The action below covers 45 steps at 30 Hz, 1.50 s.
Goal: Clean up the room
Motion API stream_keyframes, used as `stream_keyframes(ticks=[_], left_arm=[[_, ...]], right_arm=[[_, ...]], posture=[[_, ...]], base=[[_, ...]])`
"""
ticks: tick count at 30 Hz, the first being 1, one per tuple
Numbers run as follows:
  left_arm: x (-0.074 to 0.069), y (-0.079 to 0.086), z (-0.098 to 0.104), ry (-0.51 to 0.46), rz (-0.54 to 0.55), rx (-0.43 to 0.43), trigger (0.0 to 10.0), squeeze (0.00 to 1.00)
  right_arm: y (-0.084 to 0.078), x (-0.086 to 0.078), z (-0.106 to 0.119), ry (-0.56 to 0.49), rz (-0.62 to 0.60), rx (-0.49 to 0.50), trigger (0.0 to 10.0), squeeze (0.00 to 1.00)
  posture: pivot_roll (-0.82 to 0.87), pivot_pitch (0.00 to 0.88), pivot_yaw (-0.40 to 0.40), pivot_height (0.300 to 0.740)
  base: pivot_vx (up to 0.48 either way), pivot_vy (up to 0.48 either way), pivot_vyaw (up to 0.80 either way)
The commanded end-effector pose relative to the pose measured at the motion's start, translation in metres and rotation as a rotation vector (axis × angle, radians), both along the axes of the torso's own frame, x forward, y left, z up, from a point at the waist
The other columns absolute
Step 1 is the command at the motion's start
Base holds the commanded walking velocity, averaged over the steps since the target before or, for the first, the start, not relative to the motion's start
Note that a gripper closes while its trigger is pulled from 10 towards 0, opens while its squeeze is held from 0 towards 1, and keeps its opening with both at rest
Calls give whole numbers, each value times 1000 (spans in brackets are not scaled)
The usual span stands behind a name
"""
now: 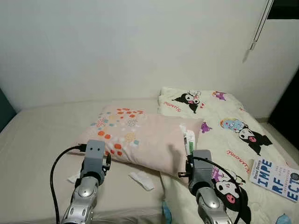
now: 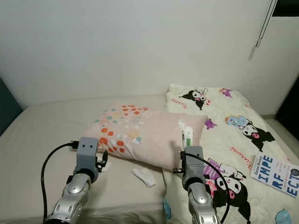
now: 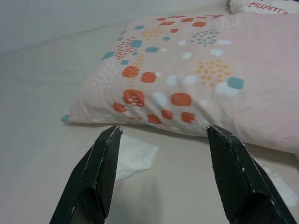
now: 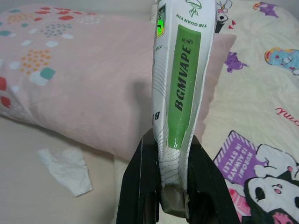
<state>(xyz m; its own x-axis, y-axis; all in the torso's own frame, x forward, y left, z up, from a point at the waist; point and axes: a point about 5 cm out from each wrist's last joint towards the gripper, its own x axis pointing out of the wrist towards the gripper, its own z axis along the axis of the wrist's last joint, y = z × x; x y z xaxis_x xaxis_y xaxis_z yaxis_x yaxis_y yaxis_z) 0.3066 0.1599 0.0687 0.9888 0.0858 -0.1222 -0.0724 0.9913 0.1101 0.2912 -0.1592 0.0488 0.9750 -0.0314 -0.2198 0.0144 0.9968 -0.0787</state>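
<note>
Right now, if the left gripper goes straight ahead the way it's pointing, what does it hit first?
Most likely the pink pillow. The left gripper is open and aimed at its near edge, just above the bed sheet. A white tissue lies by one finger, low enough that it may pass over; depth is unclear.

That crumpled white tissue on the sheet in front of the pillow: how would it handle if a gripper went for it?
The crumpled tissue looks thin and limp, so it would probably flop and fold rather than hold shape. It seems very light, likely to slide on the sheet if nudged. Lying low beside the pillow, it may be hard to pinch without catching fabric.
</note>
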Motion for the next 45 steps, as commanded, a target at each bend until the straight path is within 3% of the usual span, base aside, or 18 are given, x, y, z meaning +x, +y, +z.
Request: stream_keyframes(ticks=[1,13,45], left_arm=[[1,-5,0,-6,-20,-1,10000,0],[3,-9,1,-21,-40,24,10000,0],[-2,-4,4,-52,-44,89,10000,0]], right_arm=[[2,1,-1,3,8,-10,10000,0],[3,4,-3,8,28,-27,10000,0],[18,5,-8,21,74,-18,10000,0]], posture=[[-51,30,23,740],[-52,13,14,740],[-23,17,10,740]], base=[[0,0,0],[0,0,0],[0,0,-800]])
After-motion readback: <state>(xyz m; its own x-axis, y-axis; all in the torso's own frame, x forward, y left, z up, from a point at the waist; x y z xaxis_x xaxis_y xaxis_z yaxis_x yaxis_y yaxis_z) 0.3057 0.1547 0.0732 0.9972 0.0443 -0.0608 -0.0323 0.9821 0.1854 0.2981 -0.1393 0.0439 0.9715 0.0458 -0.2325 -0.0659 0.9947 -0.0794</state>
